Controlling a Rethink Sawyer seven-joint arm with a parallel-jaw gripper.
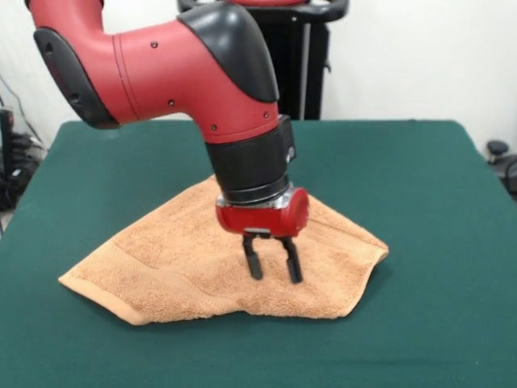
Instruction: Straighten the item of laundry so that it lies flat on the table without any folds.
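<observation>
A light orange-tan, fluffy terry-cloth hand towel [202, 271] lies on the large rectangular desk covered in smooth dark green cloth [436, 210], roughly at its middle and slightly toward the left of the front view. The towel is not flat: its outline is an irregular, roughly triangular shape. One corner points left, one points right, and the upper part disappears behind the arm. The near edge runs unevenly, with a rounded fold at the lower right. A woven ribbed band is visible running diagonally near the left end, and a second band shows near the right corner.

The red and black arm [161, 65] descends from the upper left. Its gripper [273, 271], with two black fingers [254, 263], hangs over the central part of the towel. The fingers stand parted with a clear gap between them and hold nothing. Their tips are at or just above the towel surface; contact cannot be confirmed.
</observation>
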